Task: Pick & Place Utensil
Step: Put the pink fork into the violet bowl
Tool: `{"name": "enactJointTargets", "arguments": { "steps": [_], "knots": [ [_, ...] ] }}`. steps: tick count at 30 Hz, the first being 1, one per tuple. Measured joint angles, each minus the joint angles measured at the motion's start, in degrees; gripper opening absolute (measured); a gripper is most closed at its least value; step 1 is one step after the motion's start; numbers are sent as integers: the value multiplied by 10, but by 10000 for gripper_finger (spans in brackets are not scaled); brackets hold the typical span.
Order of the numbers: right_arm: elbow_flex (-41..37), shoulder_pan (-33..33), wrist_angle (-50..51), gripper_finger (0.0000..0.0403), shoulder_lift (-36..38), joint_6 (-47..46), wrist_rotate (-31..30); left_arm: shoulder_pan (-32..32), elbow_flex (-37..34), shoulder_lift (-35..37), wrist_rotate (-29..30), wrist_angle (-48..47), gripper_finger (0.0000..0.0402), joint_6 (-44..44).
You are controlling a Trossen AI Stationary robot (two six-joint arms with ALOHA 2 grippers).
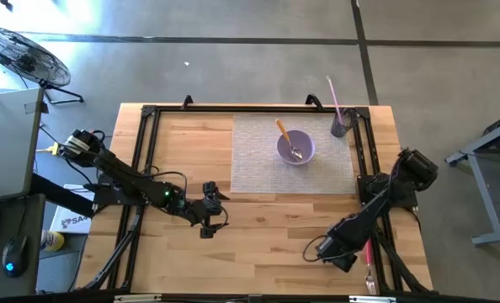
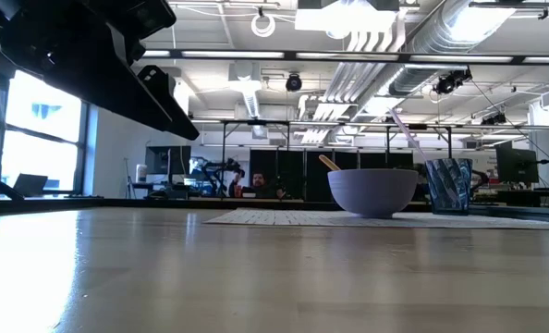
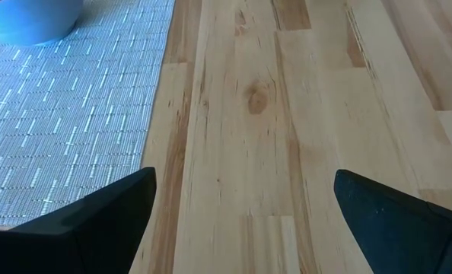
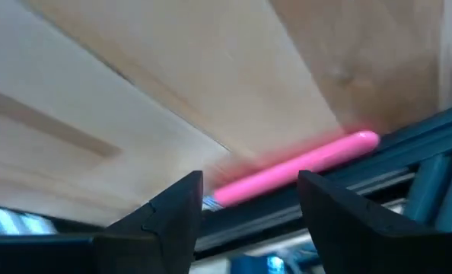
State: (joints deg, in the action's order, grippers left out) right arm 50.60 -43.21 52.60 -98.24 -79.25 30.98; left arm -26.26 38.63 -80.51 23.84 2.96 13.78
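A pink-handled fork lies flat on the wood by the right frame rail, near the table's near right corner. My right gripper is low beside it and open. In the right wrist view the pink handle lies just beyond the gap between the fingers, and I see no touch. A purple bowl with a wooden-handled spoon stands on the grey placemat. My left gripper waits open over bare wood by the mat's near left corner.
A dark cup holding a pink stick stands at the mat's far right corner; it also shows in the low view beside the bowl. Black frame rails run along the table's sides. A person sits far behind.
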Motion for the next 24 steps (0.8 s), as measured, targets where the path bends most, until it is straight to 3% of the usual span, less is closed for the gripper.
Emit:
{"name": "enactJointTargets", "arguments": {
  "steps": [5, 12, 24],
  "knots": [
    [-21, -29, -19, 208, 0, 41, 32, 0, 0, 0, -4, 0, 397, 0],
    [-37, -62, -46, 208, 0, 7, 76, 0, 0, 0, -4, 0, 397, 0],
    [-37, -63, -65, 208, 0, -15, 70, 0, 0, 0, -3, 0, 397, 0]
  ]
}}
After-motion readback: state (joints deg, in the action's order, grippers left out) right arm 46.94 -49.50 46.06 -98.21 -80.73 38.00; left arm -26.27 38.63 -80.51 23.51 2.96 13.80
